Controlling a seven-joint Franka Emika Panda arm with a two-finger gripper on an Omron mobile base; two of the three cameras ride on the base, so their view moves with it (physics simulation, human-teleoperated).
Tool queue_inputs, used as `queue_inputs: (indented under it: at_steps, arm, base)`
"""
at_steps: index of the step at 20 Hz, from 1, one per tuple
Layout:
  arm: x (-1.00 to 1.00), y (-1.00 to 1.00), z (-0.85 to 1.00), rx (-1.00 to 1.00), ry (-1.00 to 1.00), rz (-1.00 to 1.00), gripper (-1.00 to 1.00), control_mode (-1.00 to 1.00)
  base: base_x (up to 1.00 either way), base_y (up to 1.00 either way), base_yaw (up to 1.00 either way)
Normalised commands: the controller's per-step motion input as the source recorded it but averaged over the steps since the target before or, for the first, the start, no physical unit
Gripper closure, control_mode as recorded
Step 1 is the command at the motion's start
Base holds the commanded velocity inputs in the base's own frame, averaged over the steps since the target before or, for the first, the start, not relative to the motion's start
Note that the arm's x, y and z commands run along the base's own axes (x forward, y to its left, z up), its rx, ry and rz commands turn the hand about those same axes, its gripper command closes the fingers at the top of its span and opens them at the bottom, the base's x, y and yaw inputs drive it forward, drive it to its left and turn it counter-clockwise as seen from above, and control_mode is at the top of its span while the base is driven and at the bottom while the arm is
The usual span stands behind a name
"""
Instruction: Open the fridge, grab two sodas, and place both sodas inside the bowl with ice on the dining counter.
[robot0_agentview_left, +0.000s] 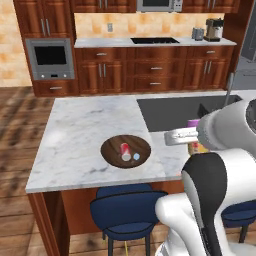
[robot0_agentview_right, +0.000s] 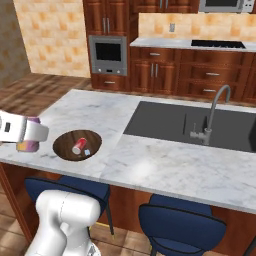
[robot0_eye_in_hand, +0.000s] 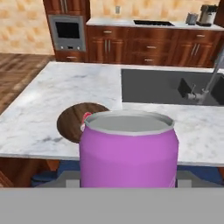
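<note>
Above the near edge of the dining counter (robot0_agentview_left: 85, 125), the purple soda (robot0_eye_in_hand: 129, 151) is held in the gripper (robot0_agentview_right: 27, 135), short of the bowl (robot0_agentview_left: 112, 145) holding the red soda (robot0_agentview_left: 124, 151); next, likely carry it over and release.

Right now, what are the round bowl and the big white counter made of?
The bowl looks like dark brown wood with a dull finish, though it could be plastic. The counter top looks like polished white marble: grey veins run through it. Its base looks like reddish wood.
</note>
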Motion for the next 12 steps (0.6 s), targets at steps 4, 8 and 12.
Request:
queue_inputs:
  at_steps: [4, 8, 12]
  arm:
    - [1.00, 0.43, -0.29, 0.00, 0.28, 0.03, 1.00, -1.00]
    - [0.86, 0.07, -0.50, 0.00, 0.31, 0.11, 1.00, -1.00]
    - [0.53, 0.00, -0.56, -0.04, 0.34, 0.12, 1.00, -1.00]
  base:
    - [0.00, 0.00, 0.00]
    - [0.00, 0.00, 0.00]
    - [0.00, 0.00, 0.00]
